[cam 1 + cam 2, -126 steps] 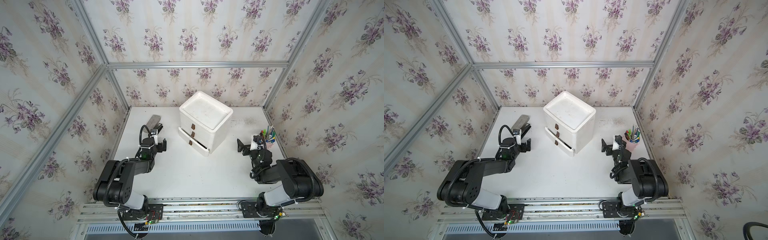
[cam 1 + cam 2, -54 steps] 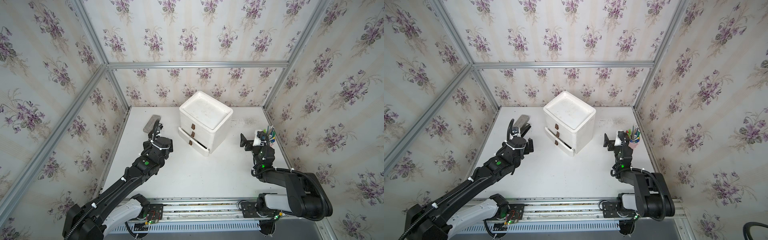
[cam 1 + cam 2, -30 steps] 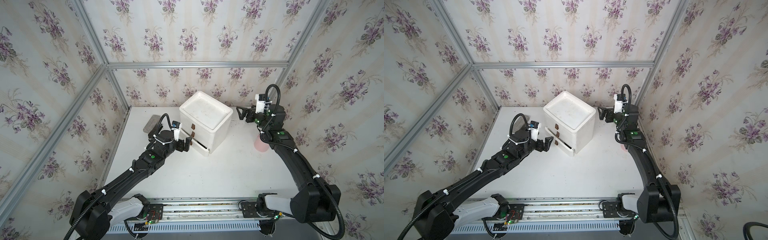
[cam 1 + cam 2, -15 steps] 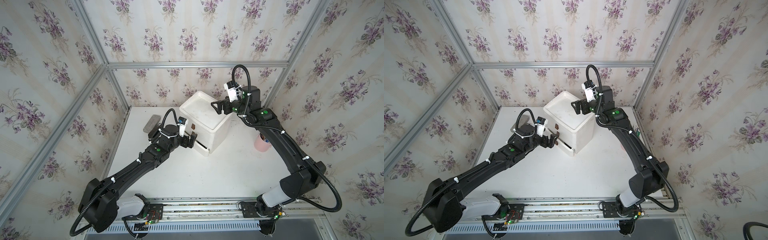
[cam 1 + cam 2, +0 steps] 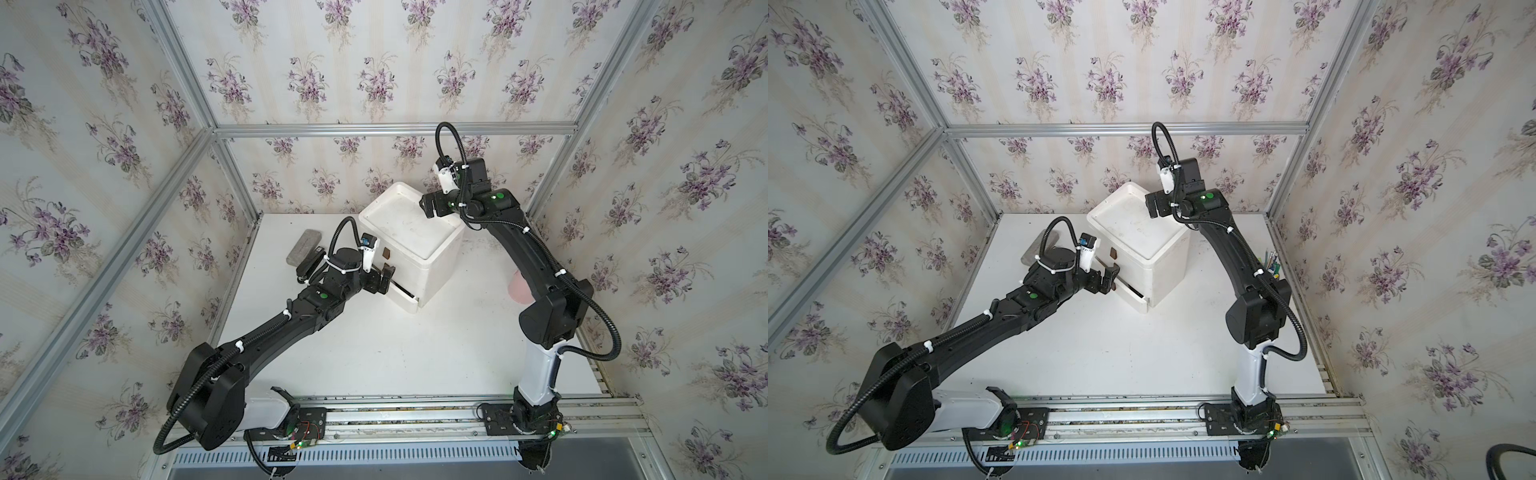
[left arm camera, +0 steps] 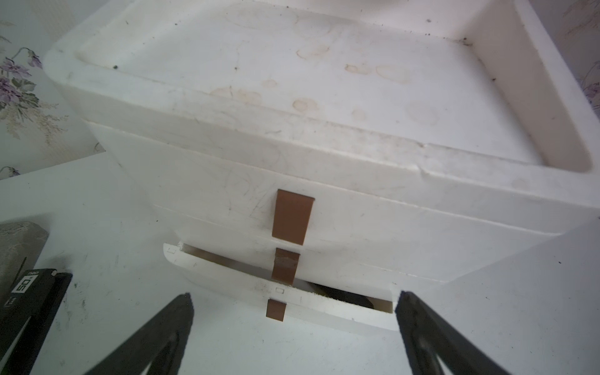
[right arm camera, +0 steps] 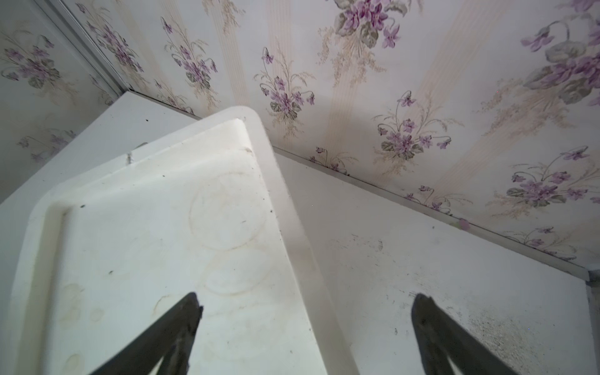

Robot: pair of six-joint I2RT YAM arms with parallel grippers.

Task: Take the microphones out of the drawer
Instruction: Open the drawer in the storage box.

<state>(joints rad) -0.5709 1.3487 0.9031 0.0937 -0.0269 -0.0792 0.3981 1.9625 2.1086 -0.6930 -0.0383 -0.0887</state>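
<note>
Our left claw (image 5: 382,283) stands wide open and empty at the cabinet's (image 5: 440,268) front, fingers spread either side of the tab (image 6: 276,310) on the lowest drawer (image 6: 227,281), which is ajar. In the gap we see a dark shape, probably the microphone (image 6: 344,297). It lies inside the cabinet, straight ahead of this claw, and we cannot tell its long axis. The right claw (image 5: 430,206), also open and empty, hovers over the cabinet's top, so the left is nearer. Four seconds ago both arms lay folded well away from the cabinet, and the drawer was already ajar.
</note>
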